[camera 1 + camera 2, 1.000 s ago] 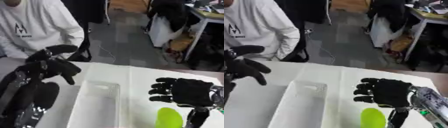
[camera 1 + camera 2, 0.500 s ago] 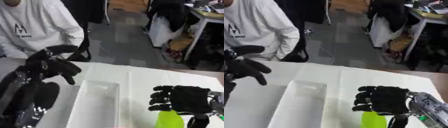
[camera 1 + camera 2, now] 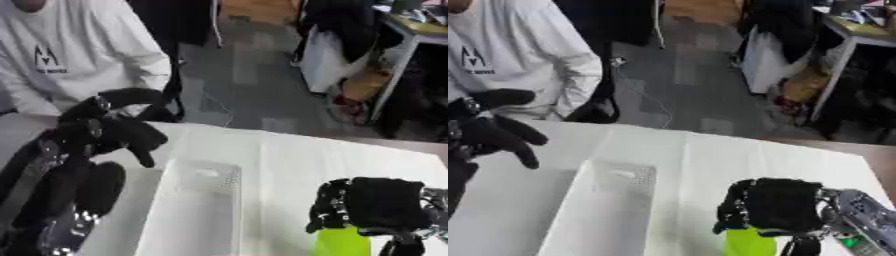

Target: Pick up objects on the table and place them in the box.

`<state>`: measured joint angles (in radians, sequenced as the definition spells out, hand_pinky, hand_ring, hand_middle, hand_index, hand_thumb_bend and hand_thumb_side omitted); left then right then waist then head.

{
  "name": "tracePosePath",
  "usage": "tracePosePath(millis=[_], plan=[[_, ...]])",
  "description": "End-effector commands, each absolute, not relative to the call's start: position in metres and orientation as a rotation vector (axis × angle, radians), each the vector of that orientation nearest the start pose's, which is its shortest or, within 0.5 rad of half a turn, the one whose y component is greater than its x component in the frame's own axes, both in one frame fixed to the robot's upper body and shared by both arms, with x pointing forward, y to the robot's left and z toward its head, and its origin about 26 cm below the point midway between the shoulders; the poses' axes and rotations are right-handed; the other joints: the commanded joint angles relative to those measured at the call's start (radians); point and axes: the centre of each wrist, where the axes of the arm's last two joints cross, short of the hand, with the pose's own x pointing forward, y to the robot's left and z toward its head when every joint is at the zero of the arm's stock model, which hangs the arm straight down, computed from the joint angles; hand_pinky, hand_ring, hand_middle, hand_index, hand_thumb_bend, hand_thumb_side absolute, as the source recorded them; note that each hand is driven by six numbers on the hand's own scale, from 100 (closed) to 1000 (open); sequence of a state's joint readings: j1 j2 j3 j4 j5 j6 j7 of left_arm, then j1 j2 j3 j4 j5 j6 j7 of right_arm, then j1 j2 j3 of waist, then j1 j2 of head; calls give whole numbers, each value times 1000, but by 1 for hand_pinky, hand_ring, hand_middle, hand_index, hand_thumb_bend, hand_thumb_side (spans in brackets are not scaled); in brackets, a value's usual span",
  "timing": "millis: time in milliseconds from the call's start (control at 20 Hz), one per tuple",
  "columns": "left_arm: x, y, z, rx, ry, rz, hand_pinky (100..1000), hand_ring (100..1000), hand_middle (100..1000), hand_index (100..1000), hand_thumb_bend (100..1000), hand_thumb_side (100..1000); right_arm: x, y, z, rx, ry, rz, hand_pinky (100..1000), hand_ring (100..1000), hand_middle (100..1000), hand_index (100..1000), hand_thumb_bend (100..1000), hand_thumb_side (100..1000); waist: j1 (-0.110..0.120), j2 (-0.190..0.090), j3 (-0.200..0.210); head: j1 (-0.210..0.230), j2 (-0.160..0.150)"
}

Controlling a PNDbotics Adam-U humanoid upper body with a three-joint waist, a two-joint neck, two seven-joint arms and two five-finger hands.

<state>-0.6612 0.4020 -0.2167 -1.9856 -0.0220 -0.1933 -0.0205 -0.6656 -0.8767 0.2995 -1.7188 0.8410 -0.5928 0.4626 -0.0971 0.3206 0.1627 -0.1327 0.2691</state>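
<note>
A lime green object (image 3: 342, 243) lies on the white table (image 3: 289, 155) at the lower right, its lower part cut off by the picture's edge. My right hand (image 3: 780, 206) sits on top of it, fingers curled down over its upper end. A clear white box (image 3: 206, 172) stands in the middle of the table, and I see nothing in it. My left hand (image 3: 101, 134) hovers left of the box, above the table, with fingers relaxed and the thumb held out.
The table's far edge (image 3: 297, 134) runs just behind the box, with grey floor beyond. A brown strip (image 3: 859, 150) shows past the white cover at the right. A desk and dark chairs (image 3: 350, 30) stand far back.
My right hand has come down toward the near edge onto the green object, and its fingers have curled from spread to bent. The left hand has barely moved.
</note>
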Motion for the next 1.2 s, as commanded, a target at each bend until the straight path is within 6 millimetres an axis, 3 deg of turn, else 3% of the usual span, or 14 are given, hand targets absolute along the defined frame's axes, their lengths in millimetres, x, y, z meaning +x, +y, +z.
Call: tracePosePath(millis=[50,200,300,400,500,550,750,800,1000,1150,1200], plan=[[306,183,291,61,3281,988,475,623,853,672,248,756,355,-293,281,1162,1654,-2545,787,723,728,829,782,593,6,-17,-1,8,0],[306,183,292,64,3279,985,475,623,854,672,247,757,358,-293,274,1137,1670,-2569,773,717,730,829,766,590,8,-15,0,11,-1],[306,183,292,65,3279,983,475,623,854,672,247,757,360,-294,270,1119,1680,-2581,709,694,724,819,754,572,9,-14,0,12,0],[306,182,292,66,3279,981,475,623,854,672,246,758,361,-294,265,1098,1702,-2587,501,605,674,758,735,511,9,-13,0,14,-1],[306,182,293,67,3278,981,475,624,854,672,246,758,363,-296,260,1059,1766,-2579,148,444,564,627,682,347,10,-12,1,17,-1],[306,182,293,67,3278,981,475,624,854,672,245,758,364,-296,257,1025,1811,-2571,100,397,508,550,650,280,10,-12,1,19,-1],[306,182,293,69,3277,981,476,624,855,672,245,758,366,-299,247,853,1996,-2505,100,251,379,407,532,141,12,-10,1,23,-1],[306,182,293,69,3277,980,475,624,855,672,244,758,367,-300,243,800,2043,-2492,100,179,321,372,494,100,13,-10,1,24,-1],[306,182,293,69,3278,981,475,625,856,672,243,759,372,-306,228,612,2223,-2442,100,100,285,358,472,100,17,-8,0,25,-2],[306,182,293,67,3278,982,475,625,856,672,242,760,375,-310,222,518,2356,-2389,100,100,274,357,442,100,19,-8,-1,25,-3],[306,182,292,66,3279,982,475,625,856,672,242,759,375,-310,224,510,2386,-2359,100,100,195,309,386,100,20,-8,-2,27,-2]])
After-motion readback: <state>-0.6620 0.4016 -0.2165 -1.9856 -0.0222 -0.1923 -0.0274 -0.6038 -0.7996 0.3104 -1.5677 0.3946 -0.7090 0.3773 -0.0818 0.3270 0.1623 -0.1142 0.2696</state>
